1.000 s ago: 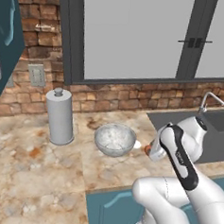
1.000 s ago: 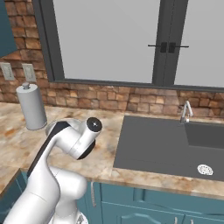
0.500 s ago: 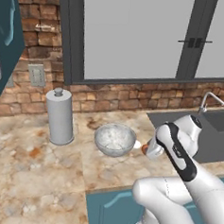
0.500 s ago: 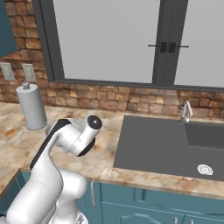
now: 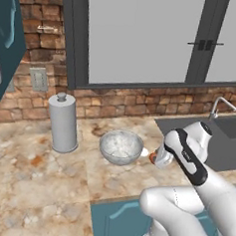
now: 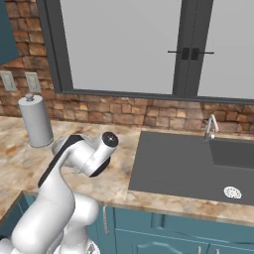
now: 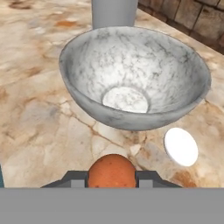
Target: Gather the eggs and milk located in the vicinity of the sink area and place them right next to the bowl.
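The silvery-grey bowl [image 7: 131, 74] with a speckled inside sits just ahead of my gripper [image 7: 111, 180] in the hand view. My gripper is shut on the orange-brown egg [image 7: 111, 168], one dark fingertip on each side of it. The white egg [image 7: 180, 146] lies on the counter right beside the bowl. From the left base view, the bowl [image 5: 120, 146] stands mid-counter with the white egg [image 5: 144, 152] to its right, and my gripper [image 5: 158, 160] holds the orange-brown egg [image 5: 152, 159] low next to it. The milk is out of view.
A tall grey canister [image 5: 63, 122] with a knob stands left of the bowl near the brick wall. The dark sink [image 6: 188, 158] with its silver drain [image 6: 231, 192] and tap [image 6: 212, 126] lies to the right. My own arm crosses the counter in front of the sink.
The hand with the orange-brown egg has edged a little left toward the bowl, and the fingers have tightened slightly. The bowl and white egg have stayed put.
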You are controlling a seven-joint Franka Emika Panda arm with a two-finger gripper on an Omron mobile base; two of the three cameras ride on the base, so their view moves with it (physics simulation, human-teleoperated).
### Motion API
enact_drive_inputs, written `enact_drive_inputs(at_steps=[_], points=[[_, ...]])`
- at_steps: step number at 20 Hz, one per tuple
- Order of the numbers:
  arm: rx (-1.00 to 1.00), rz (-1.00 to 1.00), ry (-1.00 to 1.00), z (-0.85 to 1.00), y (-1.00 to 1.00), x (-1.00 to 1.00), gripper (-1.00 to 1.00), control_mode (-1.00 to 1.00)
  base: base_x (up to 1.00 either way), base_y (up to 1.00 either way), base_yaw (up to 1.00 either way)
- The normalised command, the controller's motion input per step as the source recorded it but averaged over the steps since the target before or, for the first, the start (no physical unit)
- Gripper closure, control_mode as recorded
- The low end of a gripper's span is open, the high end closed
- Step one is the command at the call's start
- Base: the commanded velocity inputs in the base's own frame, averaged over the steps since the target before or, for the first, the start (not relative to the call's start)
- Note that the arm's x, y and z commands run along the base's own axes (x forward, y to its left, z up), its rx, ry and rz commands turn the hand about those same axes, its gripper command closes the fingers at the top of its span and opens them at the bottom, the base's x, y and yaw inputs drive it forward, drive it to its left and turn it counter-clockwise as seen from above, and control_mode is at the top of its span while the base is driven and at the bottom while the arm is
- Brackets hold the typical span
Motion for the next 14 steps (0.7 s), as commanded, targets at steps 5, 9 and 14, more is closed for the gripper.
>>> enact_drive_inputs(at_steps=[5,9,14], points=[[0.00,0.00,-0.03,-0.21,0.10,0.00,1.00,-1.00,0.00,0.00,0.00],[0.00,0.00,-0.01,-0.25,0.09,0.00,1.00,-1.00,0.00,0.00,0.00],[0.00,0.00,-0.01,-0.29,0.15,0.00,1.00,-1.00,0.00,0.00,0.00]])
